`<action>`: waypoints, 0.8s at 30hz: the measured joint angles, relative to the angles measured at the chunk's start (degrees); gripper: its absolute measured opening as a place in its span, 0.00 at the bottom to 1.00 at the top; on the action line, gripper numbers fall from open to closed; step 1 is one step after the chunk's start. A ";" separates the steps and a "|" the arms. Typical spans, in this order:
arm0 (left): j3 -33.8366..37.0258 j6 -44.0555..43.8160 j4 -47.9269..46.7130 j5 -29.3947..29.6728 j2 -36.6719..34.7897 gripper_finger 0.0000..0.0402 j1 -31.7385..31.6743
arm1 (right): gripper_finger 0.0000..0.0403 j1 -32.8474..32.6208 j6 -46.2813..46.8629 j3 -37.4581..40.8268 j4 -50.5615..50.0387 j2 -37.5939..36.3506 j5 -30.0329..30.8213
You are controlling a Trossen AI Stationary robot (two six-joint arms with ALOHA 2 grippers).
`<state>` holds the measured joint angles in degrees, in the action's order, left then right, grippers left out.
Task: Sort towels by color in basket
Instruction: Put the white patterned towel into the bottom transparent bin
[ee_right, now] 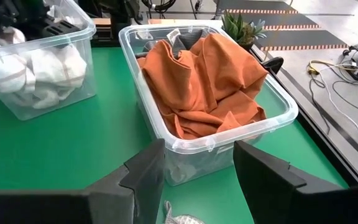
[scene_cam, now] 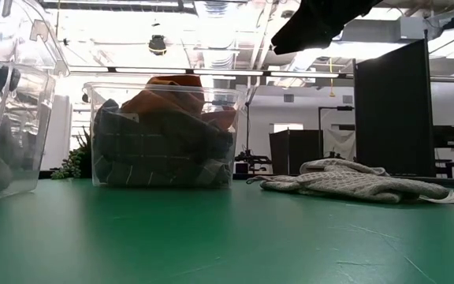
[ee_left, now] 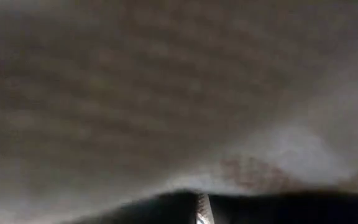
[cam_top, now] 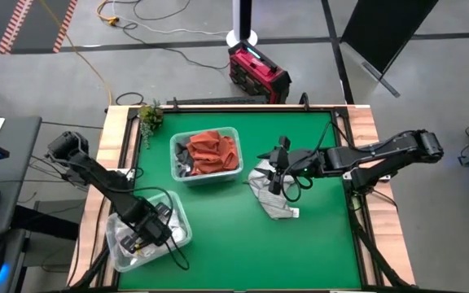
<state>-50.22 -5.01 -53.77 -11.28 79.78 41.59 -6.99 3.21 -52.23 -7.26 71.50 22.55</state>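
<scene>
— Where do the 4 cameras sit?
— 1 looks straight down on the whole green table (cam_top: 243, 236). 1 sits low at the table's edge, looking level across it. The left wrist one is pressed right against cloth, all blur.
— Do any 2 see the same thing?
— Yes. The right wrist one, the top one and the low one all see the clear bin (ee_right: 278, 112) holding orange towels (ee_right: 204, 81).

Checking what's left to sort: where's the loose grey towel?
High view: grey towel lies on the green table, right of the bin of orange towels, under the right gripper.
</scene>
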 joint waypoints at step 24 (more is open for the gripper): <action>-20.06 -17.08 -23.03 8.33 0.18 0.49 -1.34 | 0.54 0.40 -0.39 0.00 -0.05 0.00 0.00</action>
<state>-70.28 -22.09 -76.80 -2.95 79.96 40.25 -6.59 2.82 -52.23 -7.31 71.50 22.55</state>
